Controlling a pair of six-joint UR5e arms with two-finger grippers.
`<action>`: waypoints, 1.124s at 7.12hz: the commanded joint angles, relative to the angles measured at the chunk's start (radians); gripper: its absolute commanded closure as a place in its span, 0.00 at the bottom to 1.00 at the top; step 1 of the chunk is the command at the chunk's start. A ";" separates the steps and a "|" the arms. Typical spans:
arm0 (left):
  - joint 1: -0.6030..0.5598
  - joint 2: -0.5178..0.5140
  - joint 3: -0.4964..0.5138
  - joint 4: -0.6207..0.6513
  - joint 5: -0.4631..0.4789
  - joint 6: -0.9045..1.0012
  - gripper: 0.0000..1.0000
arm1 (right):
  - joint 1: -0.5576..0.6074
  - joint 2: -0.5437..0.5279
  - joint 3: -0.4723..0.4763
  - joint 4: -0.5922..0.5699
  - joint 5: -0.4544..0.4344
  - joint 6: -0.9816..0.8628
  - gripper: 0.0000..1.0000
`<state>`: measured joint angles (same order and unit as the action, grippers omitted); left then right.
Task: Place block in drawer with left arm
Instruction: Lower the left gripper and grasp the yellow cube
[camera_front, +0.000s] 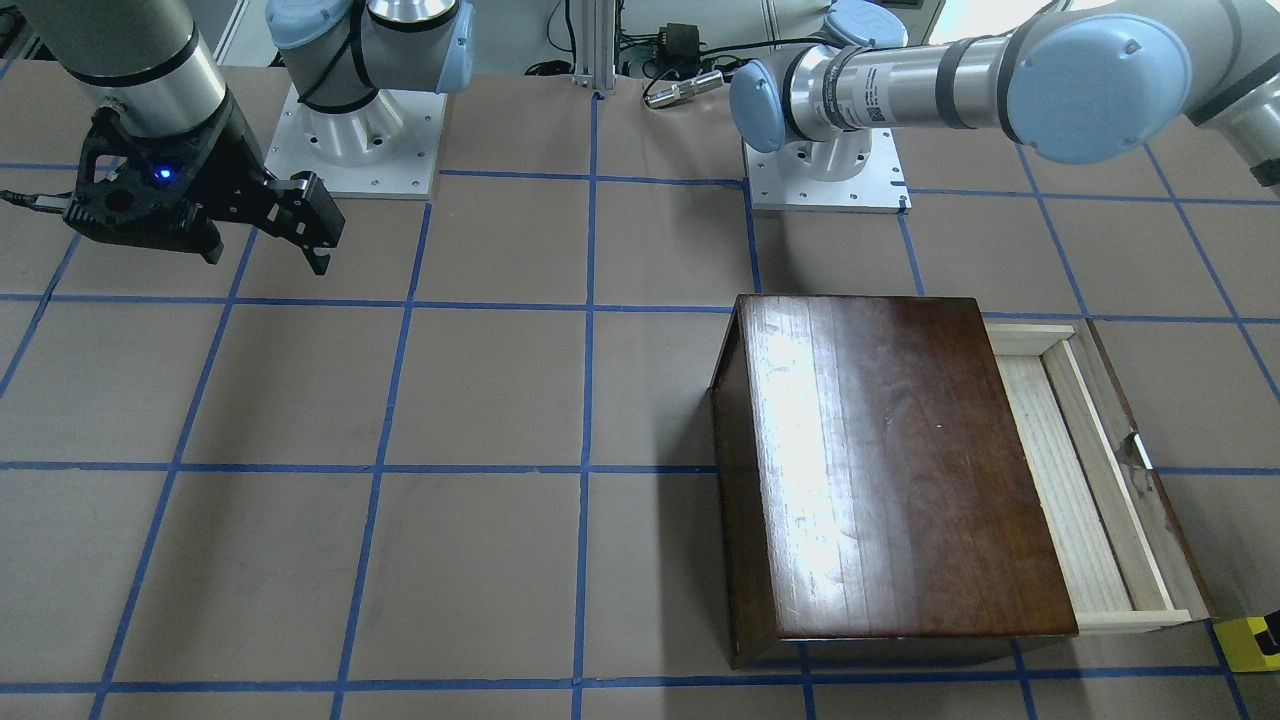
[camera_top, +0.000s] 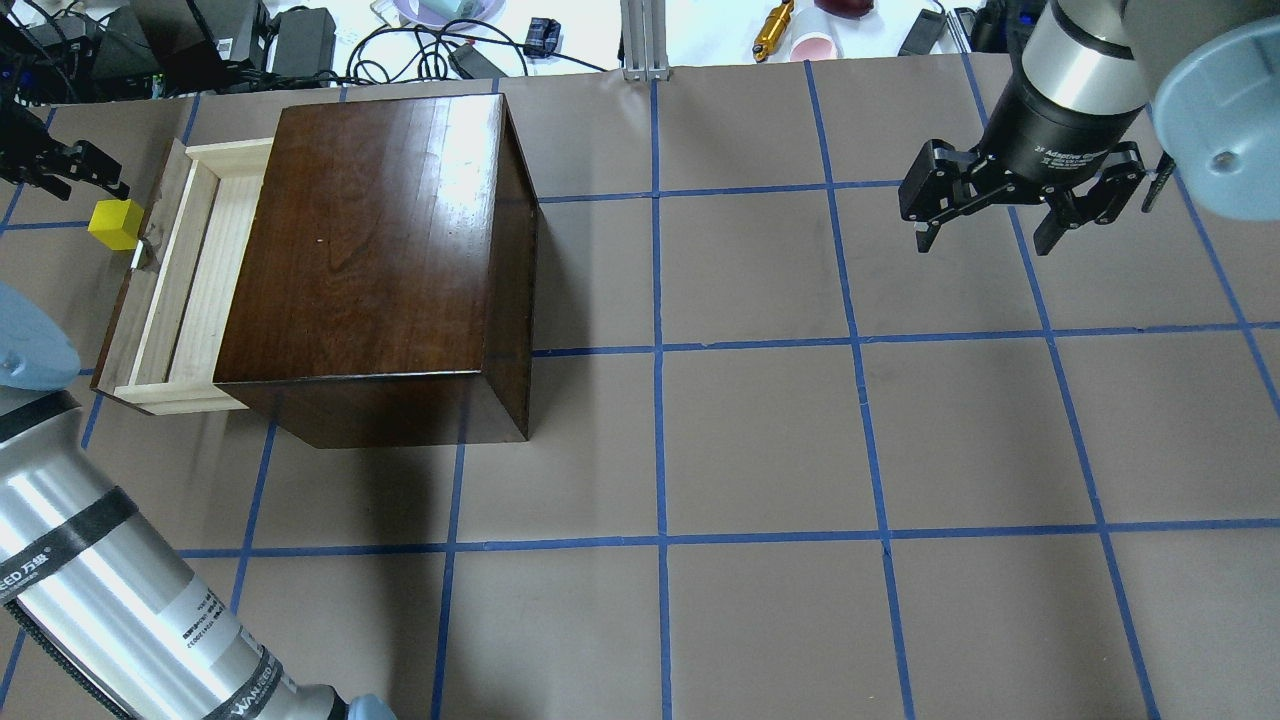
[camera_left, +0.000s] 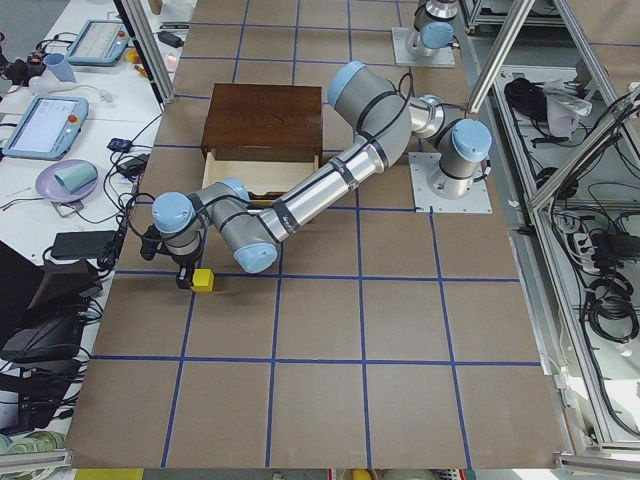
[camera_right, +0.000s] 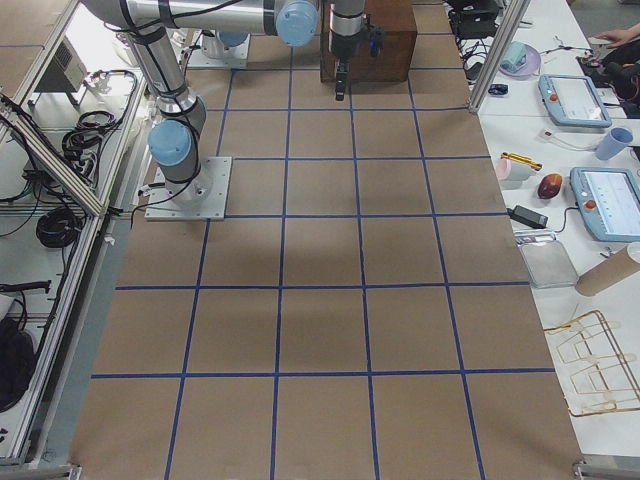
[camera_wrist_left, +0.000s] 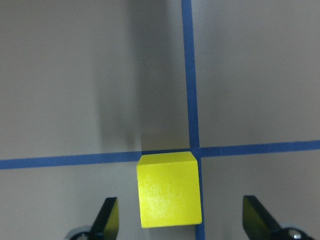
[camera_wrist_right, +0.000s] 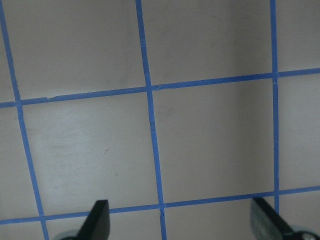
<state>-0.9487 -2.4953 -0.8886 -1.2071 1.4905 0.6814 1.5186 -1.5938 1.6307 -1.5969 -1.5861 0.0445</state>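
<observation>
The yellow block sits on the table on a blue tape crossing, just outside the drawer front. My left gripper is open over it, with one fingertip on each side and a gap to each. It also shows at the far left of the overhead view. The drawer is pulled out of the dark cabinet and its pale tray is empty. My right gripper is open and empty, far from the cabinet.
The drawer's small metal pull is right beside the block. The table's edge with cables and boxes runs behind the cabinet. The left arm's long forearm crosses the near left corner.
</observation>
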 joint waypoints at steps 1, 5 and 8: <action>-0.002 -0.027 0.000 0.020 0.001 0.006 0.12 | 0.000 0.000 0.000 0.000 0.000 0.000 0.00; -0.002 -0.051 -0.006 0.021 0.002 0.036 0.12 | 0.000 0.000 0.000 0.000 0.000 0.000 0.00; -0.002 -0.051 -0.004 0.021 0.008 0.036 0.36 | 0.000 0.000 0.000 0.000 0.000 0.000 0.00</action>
<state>-0.9510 -2.5459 -0.8919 -1.1858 1.4975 0.7189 1.5187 -1.5938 1.6306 -1.5969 -1.5861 0.0445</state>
